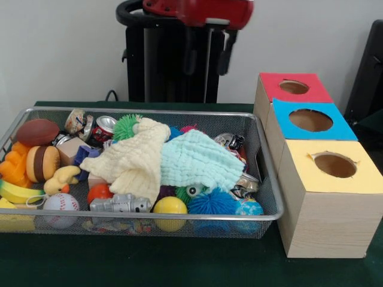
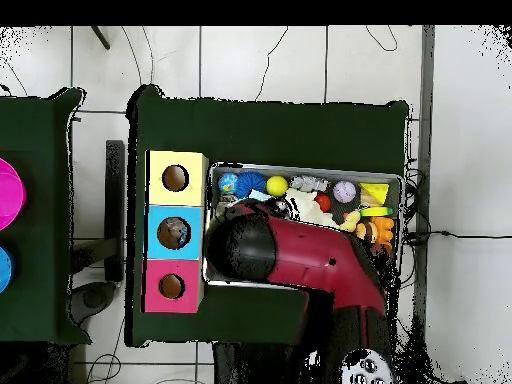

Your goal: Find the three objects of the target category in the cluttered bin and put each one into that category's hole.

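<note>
The silver wire-mesh bin [image 1: 270, 179] sits on the green table, full of toys under a cream cloth [image 1: 134, 160] and a mint cloth [image 1: 197, 158]. The hole in the red top [image 1: 294, 87] is on the farthest wooden box to the bin's right; in the overhead view this hole [image 2: 171, 286] is nearest the robot. The red arm [image 1: 203, 11] crosses the top edge. Dark parts that look like my gripper [image 1: 208, 57] hang below it, high above the bin and against the black pedestal. In the overhead view the arm [image 2: 300, 255] covers much of the bin [image 2: 300, 169].
Blue-topped [image 1: 310, 120] and yellow-topped [image 1: 334, 165] holes stand nearer the camera. The bin holds a brown football [image 1: 37, 131], a hamburger [image 1: 43, 162], a banana [image 1: 18, 192], a baseball [image 1: 61, 206], a yellow ball [image 1: 170, 206], a blue spiky ball [image 1: 212, 203], a silver robot [image 1: 122, 204] and cans [image 1: 105, 128].
</note>
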Robot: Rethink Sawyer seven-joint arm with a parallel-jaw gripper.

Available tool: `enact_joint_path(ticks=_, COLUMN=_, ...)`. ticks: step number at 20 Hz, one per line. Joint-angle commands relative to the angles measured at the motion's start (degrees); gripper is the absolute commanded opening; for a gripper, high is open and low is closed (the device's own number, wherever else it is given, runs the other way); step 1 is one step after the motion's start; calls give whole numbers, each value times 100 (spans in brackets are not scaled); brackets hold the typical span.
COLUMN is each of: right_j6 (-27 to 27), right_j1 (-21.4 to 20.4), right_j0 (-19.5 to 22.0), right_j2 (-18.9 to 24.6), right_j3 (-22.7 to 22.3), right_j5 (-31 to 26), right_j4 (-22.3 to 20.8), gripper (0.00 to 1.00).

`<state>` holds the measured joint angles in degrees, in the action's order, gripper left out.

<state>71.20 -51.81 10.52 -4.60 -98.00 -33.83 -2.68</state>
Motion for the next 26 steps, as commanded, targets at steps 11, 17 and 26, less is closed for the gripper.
enact_joint_path(ticks=11, right_j6=-1522, right_j1=-1125, right_j0=1817, right_j2=1304, right_j3=-1288, right_j5=-415, right_j4=-819, gripper=100)
enact_joint_path(ticks=17, right_j6=-1244, right_j1=-1649, right_j0=2061, right_j2=1584, right_j3=-1956, right_j5=-569, right_j4=-369, gripper=100)
enact_joint_path(ticks=26, right_j6=-604, right_j1=-514, right_j0=1908, right_j2=1697, right_j3=-1315, right_j5=-279, right_j4=-1209, gripper=100)
